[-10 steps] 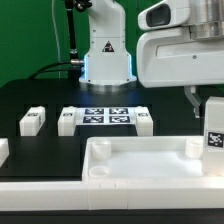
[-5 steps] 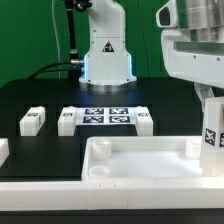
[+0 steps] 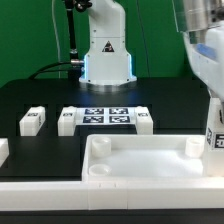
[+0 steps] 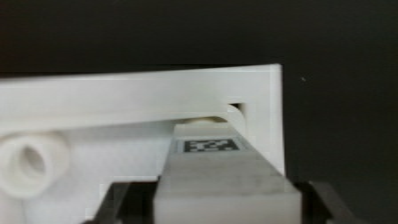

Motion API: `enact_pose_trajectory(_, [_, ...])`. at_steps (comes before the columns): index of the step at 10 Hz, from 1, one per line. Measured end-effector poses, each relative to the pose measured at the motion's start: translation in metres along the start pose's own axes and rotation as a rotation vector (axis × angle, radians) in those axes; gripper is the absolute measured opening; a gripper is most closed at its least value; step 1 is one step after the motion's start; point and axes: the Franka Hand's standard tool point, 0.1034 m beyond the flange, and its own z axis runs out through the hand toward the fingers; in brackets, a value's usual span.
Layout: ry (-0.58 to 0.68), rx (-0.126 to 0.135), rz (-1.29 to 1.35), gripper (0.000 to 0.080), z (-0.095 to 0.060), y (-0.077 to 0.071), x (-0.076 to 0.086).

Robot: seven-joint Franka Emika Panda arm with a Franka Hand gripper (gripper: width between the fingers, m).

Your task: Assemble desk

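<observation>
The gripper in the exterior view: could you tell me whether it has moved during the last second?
Yes. The gripper, shut on the leg, shifted toward the exterior view's right, judged against the marker board.

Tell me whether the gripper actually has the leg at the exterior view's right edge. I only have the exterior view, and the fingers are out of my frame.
Observer: Yes. In the wrist view the gripper is shut on the leg, with a dark finger against each side.
Operator: Where is the leg's far end?
Observer: At a corner of the slab, in the recess just inside the raised rim. I cannot tell how deep it sits.
Operator: Is it over a round socket?
Observer: Not the one I can see. That round socket lies off to one side, apart from the leg, and looks empty.
</observation>
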Motion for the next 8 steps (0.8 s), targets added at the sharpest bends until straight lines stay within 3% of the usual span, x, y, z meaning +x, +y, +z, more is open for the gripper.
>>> enact_pose_trajectory(2, [-0.030,0.054,0.166,0.0297,0.0000,-0.0044,-0.0008])
enact_pose_trajectory(3, [-0.030,0.052,0.159,0.0368,0.0007,-0.0039,-0.0009])
enact_pose_trajectory(4, [-0.029,0.052,0.153,0.0368,0.0011,-0.0037,-0.0010])
enact_pose_trajectory(5, [-0.029,0.052,0.148,0.0553,0.0013,-0.0035,-0.0012])
enact_pose_trajectory(6, [-0.029,0.051,0.145,0.0553,0.0015,-0.0034,-0.0013])
enact_pose_trajectory(7, [-0.029,0.051,0.143,0.0632,0.0017,-0.0032,-0.0014])
enact_pose_trajectory(8, [-0.029,0.051,0.140,0.0644,0.0019,-0.0031,-0.0014])
